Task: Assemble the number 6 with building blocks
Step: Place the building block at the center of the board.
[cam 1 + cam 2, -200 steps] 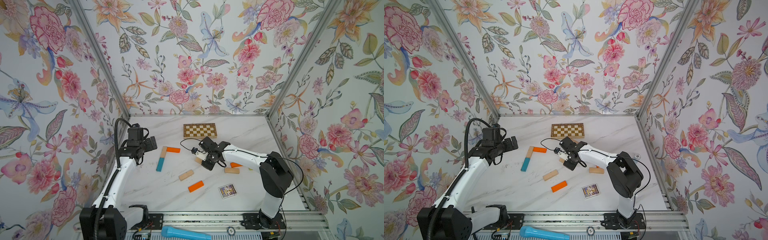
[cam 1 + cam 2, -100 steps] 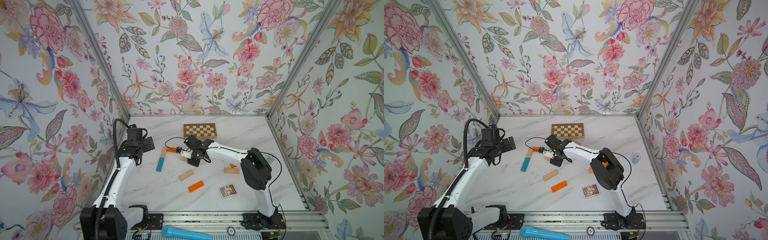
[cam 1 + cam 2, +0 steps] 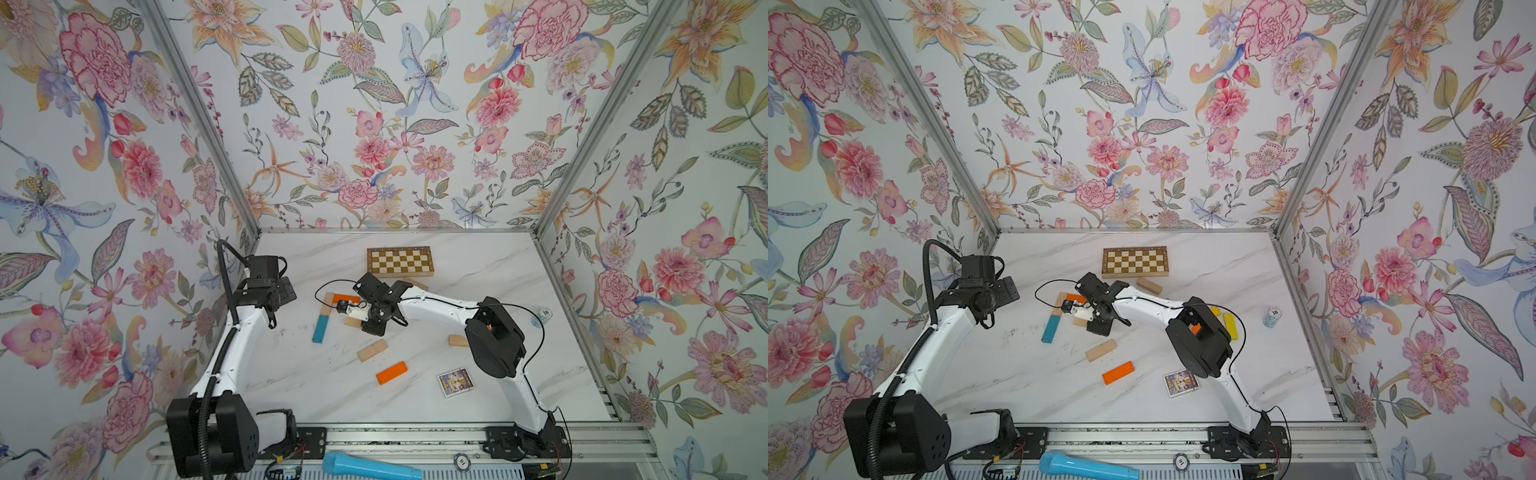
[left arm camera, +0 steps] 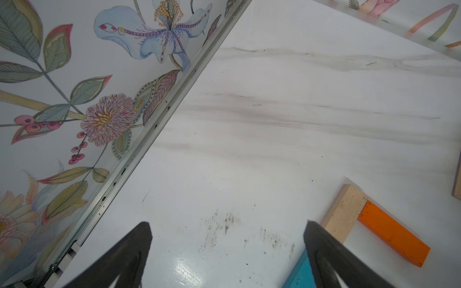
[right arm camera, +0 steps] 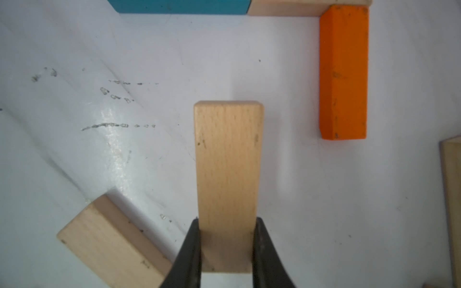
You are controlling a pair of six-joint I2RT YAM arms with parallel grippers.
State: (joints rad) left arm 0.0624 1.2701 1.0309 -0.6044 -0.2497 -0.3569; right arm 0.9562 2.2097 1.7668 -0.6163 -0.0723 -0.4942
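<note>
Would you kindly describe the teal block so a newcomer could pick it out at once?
Find the checkered board at the back of the marble table; in front of it, to the left, an orange block and a pale wooden block make a corner. The teal block continues the pale one toward the front edge, end to end, and is the only blue-green block.

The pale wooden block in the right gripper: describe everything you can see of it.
The plain pale wooden rectangular block has visible grain, rounded corners and a few dark specks. The right gripper's black fingers clamp its long sides near one end. It runs parallel to the orange block, apart from it.
</note>
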